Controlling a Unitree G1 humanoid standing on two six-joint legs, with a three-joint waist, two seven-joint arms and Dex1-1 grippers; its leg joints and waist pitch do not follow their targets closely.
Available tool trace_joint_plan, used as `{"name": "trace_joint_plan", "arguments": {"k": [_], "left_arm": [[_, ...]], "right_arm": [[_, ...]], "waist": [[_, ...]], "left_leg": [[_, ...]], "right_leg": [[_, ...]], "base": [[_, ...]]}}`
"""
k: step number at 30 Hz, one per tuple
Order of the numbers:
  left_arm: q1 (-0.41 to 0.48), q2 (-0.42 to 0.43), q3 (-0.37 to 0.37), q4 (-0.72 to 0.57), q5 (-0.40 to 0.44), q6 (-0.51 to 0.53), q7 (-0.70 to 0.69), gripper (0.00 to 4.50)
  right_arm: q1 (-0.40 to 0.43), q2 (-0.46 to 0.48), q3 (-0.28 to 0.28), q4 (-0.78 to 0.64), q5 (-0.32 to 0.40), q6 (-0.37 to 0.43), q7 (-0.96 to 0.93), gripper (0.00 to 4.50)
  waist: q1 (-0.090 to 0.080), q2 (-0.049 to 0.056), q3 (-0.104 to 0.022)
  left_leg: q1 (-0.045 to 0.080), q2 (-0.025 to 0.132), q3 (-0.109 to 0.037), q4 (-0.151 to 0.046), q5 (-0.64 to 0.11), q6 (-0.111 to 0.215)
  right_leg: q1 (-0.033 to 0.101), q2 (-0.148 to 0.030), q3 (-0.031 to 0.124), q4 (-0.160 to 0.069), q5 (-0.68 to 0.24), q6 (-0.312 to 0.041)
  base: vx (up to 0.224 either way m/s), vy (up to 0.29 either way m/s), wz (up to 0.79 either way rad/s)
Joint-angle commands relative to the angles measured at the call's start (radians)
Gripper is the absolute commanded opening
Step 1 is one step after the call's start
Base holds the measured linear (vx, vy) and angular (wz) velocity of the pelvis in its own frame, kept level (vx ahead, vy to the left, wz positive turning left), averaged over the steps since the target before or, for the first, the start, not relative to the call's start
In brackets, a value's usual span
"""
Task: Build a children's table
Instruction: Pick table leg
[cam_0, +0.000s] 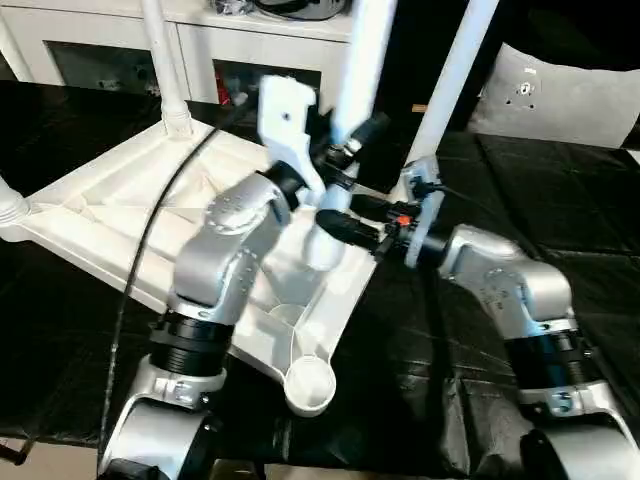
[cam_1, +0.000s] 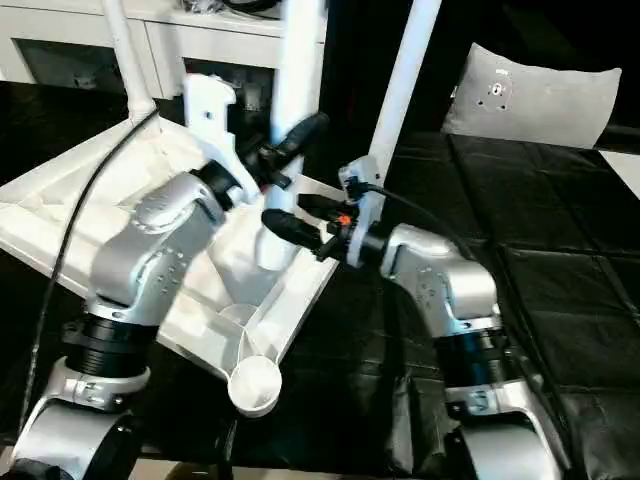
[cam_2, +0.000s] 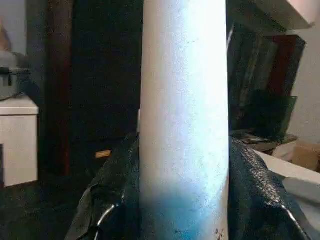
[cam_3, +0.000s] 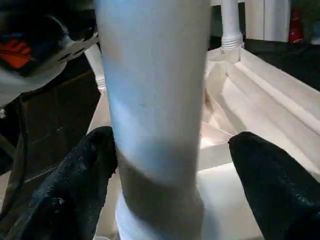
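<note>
Right wrist view: table leg (cam_3: 155, 100) between right gripper's (cam_3: 172, 165) parted jaws, left gripper (cam_0: 340, 150) clamped higher up.

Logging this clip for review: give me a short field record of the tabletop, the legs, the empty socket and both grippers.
tabletop: upside down, ribbed underside up, on black surface
legs fitted: three upright
leg in work: upright over the underside
left gripper: closed on that leg
right gripper: open, fingers either side of the leg's base, one apart from it
empty socket: near corner
</note>
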Motion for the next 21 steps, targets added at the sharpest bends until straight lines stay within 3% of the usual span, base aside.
{"name": "trace_joint_plan", "arguments": {"k": [1,21], "left_arm": [[-0.002,-0.011,-0.015,-0.032,0.005,-0.007,-0.010,1.81],[0.006,-0.012,-0.038,-0.041,0.023,-0.007,-0.033,1.81]], "right_arm": [[-0.020,-0.002,0.006,0.012,0.002,0.001,0.000,3.91],[-0.020,0.013,0.010,0.042,-0.002,0.014,0.023,2.30]], "waist": [[-0.001,-0.004,-0.077],[-0.003,-0.005,-0.076]], "left_leg": [[0.031,0.061,-0.017,-0.075,-0.062,-0.001],[0.031,0.060,-0.017,-0.077,-0.087,-0.008]], "right_leg": [[0.046,-0.088,0.046,-0.067,0.050,-0.232],[0.045,-0.088,0.047,-0.072,0.014,-0.222]], "base": [[0.000,0.000,0.00],[0.000,0.000,0.00]]}}
